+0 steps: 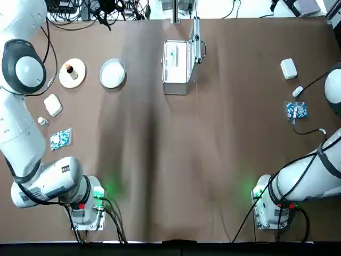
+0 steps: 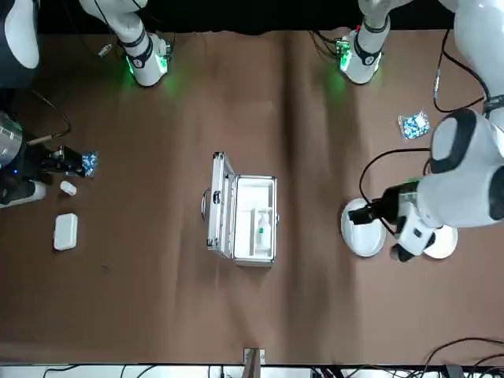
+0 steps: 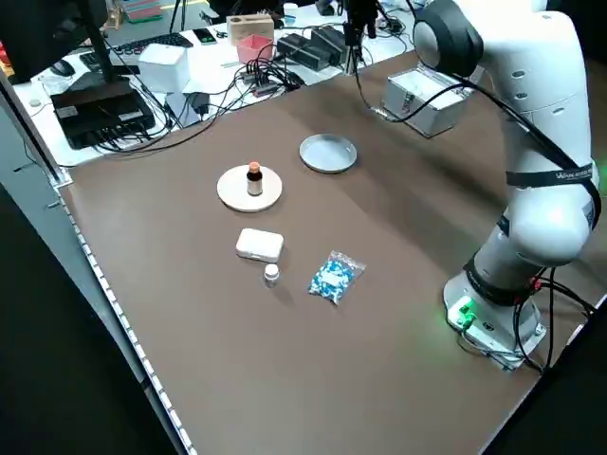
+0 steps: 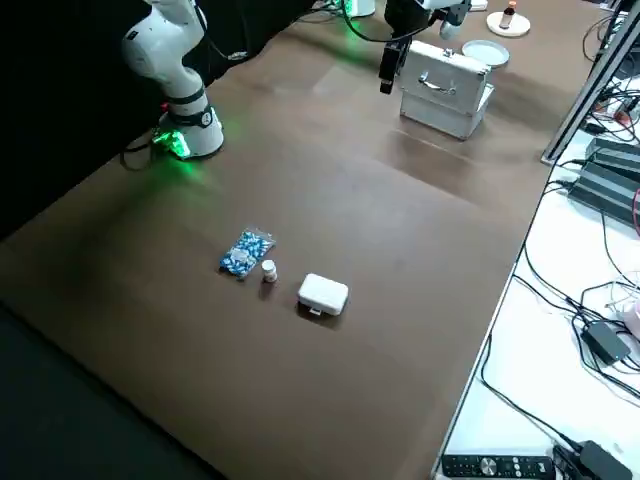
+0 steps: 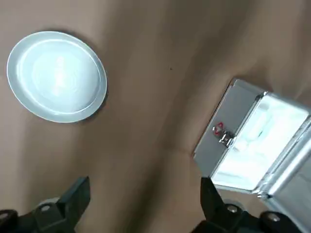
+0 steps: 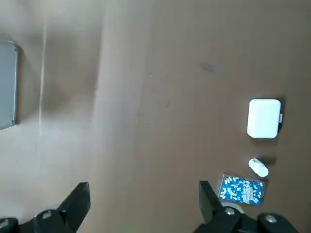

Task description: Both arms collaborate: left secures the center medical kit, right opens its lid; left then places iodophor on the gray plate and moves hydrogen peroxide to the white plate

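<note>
Top view: medical kit (image 1: 176,64) open on the brown table, both grippers apart

The table (image 1: 213,160) is covered in a brown, lightly creased surface with glossy patches. Beyond its far edge, a white desk (image 3: 204,71) carries a monitor (image 3: 47,33), a keyboard (image 3: 142,45), black adapters (image 3: 318,47) and tangled cables (image 3: 261,74); a metal post (image 1: 175,10) stands at that edge.

The left gripper (image 5: 145,188) hovers empty near the plates, its fingers wide apart. Close to it are the gray plate (image 5: 57,76) and the white plate (image 3: 232,189), which bears a brown bottle with an orange cap (image 3: 254,179). To its right lies the kit, its lid (image 4: 445,82) raised on the side toward the right arm; a white bottle (image 2: 264,230) is inside. Black cable loops (image 2: 378,161) hang beside the left arm.

Above the table's right side, the right gripper (image 6: 145,190) is empty too, fingers apart. Near it are a packet of blue-and-white capsules (image 6: 241,190), a small white bottle (image 6: 258,167) and a white box (image 6: 264,118). The kit is well to its left.
</note>
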Controlling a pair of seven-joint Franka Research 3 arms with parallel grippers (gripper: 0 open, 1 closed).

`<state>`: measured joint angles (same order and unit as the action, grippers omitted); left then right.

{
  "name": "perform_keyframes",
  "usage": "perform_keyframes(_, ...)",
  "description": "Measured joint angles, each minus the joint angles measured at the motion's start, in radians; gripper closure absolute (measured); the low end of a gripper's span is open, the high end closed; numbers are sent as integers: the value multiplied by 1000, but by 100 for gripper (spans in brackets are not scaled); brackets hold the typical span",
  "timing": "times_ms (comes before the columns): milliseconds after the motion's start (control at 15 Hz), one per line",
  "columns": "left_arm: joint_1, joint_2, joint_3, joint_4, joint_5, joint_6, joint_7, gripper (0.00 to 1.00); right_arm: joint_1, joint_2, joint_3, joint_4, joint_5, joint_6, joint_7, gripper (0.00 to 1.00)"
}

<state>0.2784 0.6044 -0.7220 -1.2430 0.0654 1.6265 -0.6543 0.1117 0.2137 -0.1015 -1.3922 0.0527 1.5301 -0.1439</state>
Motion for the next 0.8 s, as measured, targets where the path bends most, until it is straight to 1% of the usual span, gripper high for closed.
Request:
perform_keyframes(200,-82,1,-7,-36,98,12,2,0,-1,0,-1,0,0,0,0,1)
perform_keyframes(333,-127,5,-6,-72,122,29,2,0,-1,0,-1,0,0,0,0,1)
perform_keyframes(467,-160,13,-6,-104,125,61,2,0,-1,0,-2,1,0,1,0,1)
perform_keyframes(600,-192,24,-6,-139,125,124,0,0,-1,0,-2,1,0,1,0,1)
perform_keyframes(800,-238,32,-6,-210,126,247,-23,0,-5,0,-4,1,0,1,1,1)
